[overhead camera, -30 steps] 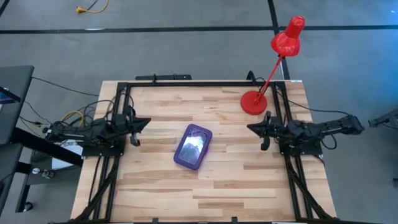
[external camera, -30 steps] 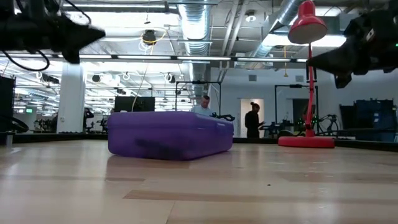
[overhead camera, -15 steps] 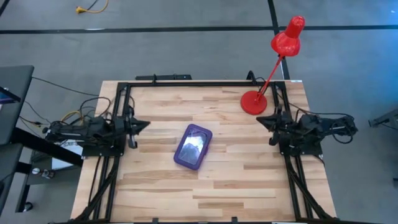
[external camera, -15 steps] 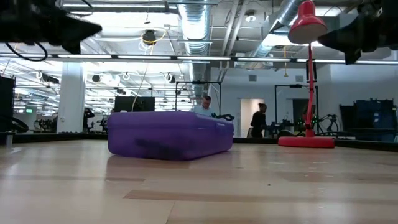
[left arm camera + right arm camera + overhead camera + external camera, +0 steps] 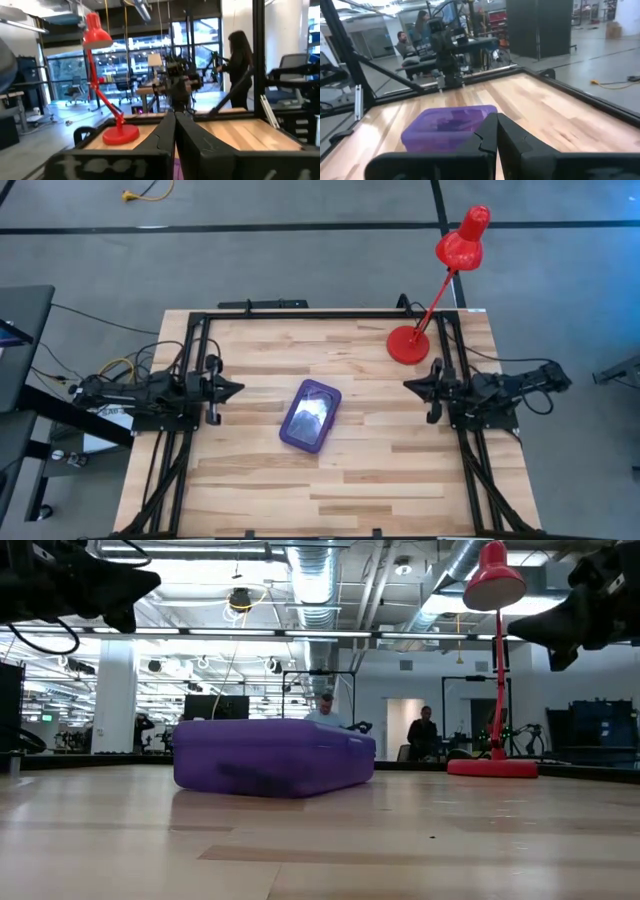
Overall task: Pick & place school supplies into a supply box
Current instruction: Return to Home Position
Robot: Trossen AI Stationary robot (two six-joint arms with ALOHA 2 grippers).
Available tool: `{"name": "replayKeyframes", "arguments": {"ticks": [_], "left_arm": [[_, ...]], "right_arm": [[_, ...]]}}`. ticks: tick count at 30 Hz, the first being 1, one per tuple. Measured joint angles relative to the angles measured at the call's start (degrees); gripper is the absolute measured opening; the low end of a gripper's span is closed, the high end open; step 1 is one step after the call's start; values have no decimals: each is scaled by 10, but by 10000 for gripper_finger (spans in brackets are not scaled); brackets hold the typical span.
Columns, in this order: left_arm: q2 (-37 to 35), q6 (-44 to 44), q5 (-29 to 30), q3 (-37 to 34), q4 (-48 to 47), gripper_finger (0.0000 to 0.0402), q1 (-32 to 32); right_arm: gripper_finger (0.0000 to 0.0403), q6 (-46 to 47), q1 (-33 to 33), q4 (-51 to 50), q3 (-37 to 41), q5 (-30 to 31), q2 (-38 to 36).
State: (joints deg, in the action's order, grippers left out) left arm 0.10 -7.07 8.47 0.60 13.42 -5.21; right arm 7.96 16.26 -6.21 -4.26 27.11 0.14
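Purple supply box [image 5: 311,416] lay between left gripper [image 5: 228,390] and right gripper [image 5: 416,386], both clenched; likely light, slick; grip widthwise.

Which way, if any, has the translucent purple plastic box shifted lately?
No. The translucent purple plastic box keeps its spot and angle relative to the red desk lamp's round base.

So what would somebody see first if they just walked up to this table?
Probably the purple supply box, lying closed near the middle of the wooden table. Next comes the bright red desk lamp, standing at a corner on the right arm's side. The left gripper and right gripper hang over the table's two side edges, jaws shut, holding nothing.
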Motion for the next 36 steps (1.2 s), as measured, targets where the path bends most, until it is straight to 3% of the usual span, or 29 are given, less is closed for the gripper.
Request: {"name": "replayKeyframes", "arguments": {"ticks": [18,36], "left_arm": [[0,66,8,-1,-98,0,0],[3,67,8,2,-109,0,0]], "right_arm": [[0,41,21,-23,1,-2,0],[0,41,20,-24,1,-1,0]]}}
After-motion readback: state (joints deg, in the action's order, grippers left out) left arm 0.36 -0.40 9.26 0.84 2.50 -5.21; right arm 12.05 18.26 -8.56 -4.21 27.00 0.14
